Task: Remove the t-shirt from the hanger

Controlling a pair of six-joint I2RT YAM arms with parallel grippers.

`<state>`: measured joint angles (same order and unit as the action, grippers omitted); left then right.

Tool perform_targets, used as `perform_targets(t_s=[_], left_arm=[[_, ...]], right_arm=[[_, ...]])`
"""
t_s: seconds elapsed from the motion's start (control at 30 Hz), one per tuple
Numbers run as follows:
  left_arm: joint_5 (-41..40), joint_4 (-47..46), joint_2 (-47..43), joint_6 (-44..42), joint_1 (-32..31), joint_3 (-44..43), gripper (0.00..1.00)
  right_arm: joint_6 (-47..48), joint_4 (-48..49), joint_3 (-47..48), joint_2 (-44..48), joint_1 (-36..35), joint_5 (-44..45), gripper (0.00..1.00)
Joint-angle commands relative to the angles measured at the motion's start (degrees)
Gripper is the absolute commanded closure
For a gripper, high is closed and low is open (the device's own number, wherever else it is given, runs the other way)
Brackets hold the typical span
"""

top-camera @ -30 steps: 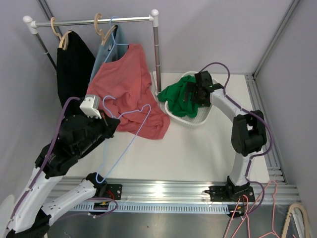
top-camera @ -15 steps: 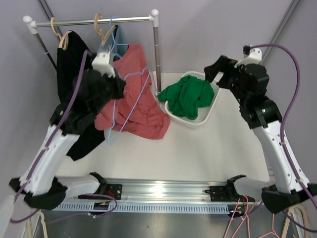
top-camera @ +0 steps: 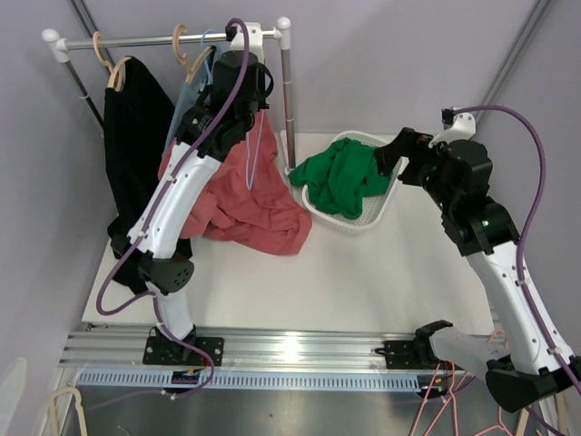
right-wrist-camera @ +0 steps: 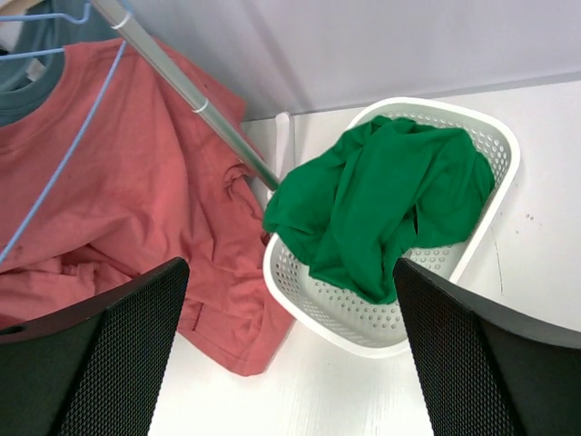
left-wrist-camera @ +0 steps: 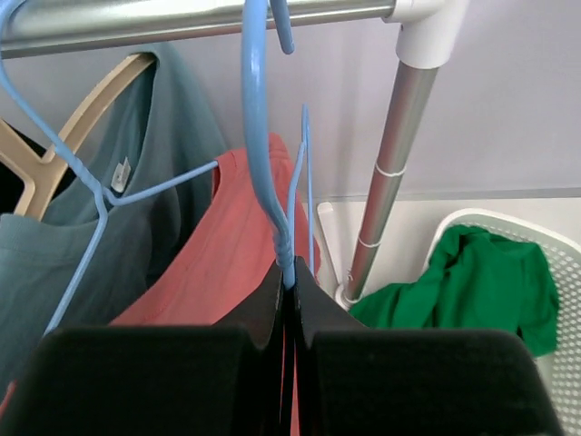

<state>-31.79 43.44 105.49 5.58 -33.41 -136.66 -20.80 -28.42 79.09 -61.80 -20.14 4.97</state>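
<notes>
While the left arm has swung up from well above the table (top-camera: 363, 282) to the rail (left-wrist-camera: 182, 20), the right arm has pulled back out of the basket (right-wrist-camera: 345, 318) and risen. The t-shirt (right-wrist-camera: 381, 195) lies bunched in that basket, spilling over its left rim, with no hanger in it. The task's main step therefore looks done, and what remains is putting away the bare hanger (left-wrist-camera: 256, 136). The left gripper (left-wrist-camera: 289, 282) is clenched on the hanger's twisted neck, and the hook crosses the rail close to the post (left-wrist-camera: 390, 182). Whether the hook is seated on the rail I cannot tell. The right gripper (top-camera: 397, 156) hangs spread wide and grasps nothing, just right of the basket and above it. Room at the rail is tight: the post stands just right of the hook, a teal shirt (left-wrist-camera: 54, 254) on its own hanger is just left, and a red shirt (top-camera: 254, 195) hangs behind and trails onto the table. The left arm has free space only back toward the front of the table. The right arm has bare table below it.
</notes>
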Motion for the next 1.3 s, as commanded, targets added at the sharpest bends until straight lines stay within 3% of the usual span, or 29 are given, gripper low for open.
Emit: perform_targets(t_s=[0.0, 0.2, 0.43, 0.6, 1.0, 1.17, 1.27], left_arm=[[-2.76, -5.63, 0.41, -5.23, 0.89, -3.61, 0.99], [5.76, -7.74, 4.81, -1.46, 6.42, -7.66, 0.99], [13.06, -15.75, 7.62, -5.23, 8.18, -8.44, 0.99], [22.81, -19.09, 9.90, -4.09, 10.03, -9.32, 0.99], [27.48, -15.41, 15.53, -0.58, 10.12, -8.89, 0.99], [28.54, -14.70, 11.06, 0.83, 10.12, -3.98, 0.99], [30.37, -13.48, 6.05, 1.18, 10.21, -3.44, 0.89]], right_arm=[[0.67, 2.14, -0.95, 3.26, 0.10, -1.80, 0.01], [1.28, 1.62, -1.13, 4.05, 0.19, -2.16, 0.01], [1.99, 2.23, -1.13, 4.67, 0.54, -2.51, 0.00], [1.46, 2.59, -1.22, 4.41, 0.54, -3.74, 0.01], [0.76, 2.41, -2.62, 6.34, 0.54, -4.27, 0.01], [0.14, 2.32, -3.24, 6.52, 0.54, -4.27, 0.01], [-0.30, 2.15, -3.07, 6.34, 0.54, -6.01, 0.00]])
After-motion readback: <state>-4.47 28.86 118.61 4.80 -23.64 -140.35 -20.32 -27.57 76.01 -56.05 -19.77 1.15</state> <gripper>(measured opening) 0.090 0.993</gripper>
